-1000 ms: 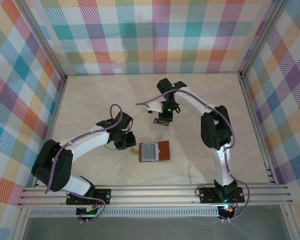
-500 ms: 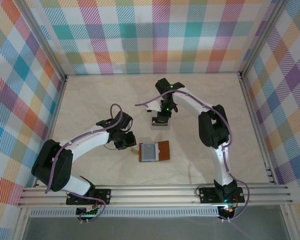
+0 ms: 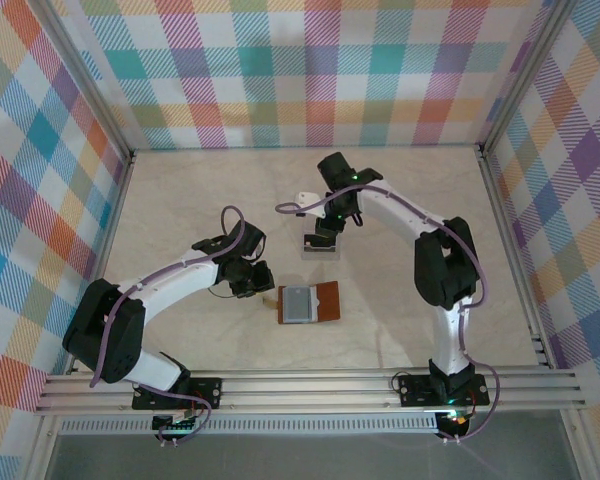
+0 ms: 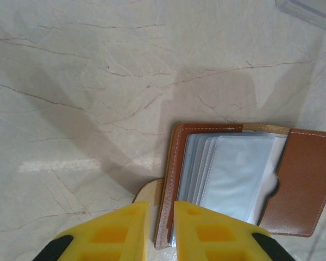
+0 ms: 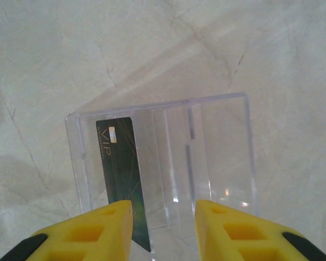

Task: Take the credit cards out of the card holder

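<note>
Right wrist view, and there's lettering to call: "VIP" in pale capitals on the dark credit card [image 5: 121,174]. The letters run sideways along the card's length, just below a small pale square near its top end. That's the one readable mark. The card sits in the left-hand compartment of the clear plastic box [image 5: 249,147] on the tabletop [image 5: 43,54].
</note>
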Motion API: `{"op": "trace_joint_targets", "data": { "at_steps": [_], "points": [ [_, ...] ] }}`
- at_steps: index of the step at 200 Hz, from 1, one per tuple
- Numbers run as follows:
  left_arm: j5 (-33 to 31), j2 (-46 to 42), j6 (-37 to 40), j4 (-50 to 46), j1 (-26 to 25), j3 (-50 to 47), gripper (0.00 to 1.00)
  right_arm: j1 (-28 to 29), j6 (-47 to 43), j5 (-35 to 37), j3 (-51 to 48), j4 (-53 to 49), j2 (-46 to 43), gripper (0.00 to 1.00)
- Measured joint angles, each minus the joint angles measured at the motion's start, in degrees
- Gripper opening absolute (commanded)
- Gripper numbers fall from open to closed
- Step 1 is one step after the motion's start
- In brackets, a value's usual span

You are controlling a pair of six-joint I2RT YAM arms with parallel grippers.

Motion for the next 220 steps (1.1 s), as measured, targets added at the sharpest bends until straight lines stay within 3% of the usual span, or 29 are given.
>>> {"op": "trace_joint_targets", "data": {
  "at_steps": [67,176,220],
  "points": [
    [1.44,0.0,-0.92,0.24,-0.13,0.0,0.19,0.28,1.03,1.51,-3.21,7.04,0.2,0.42],
    [1.46,0.0,-2.43,0.52,-1.81,0.0,0.17,1.29,1.29,1.44,-4.83,8.63,1.77,0.44],
    [1.84,1.99,-3.08,1.95,-3.45,0.22,0.12,1.29,7.43,-0.07,-7.28,9.77,-3.45,0.48]
  ]
}}
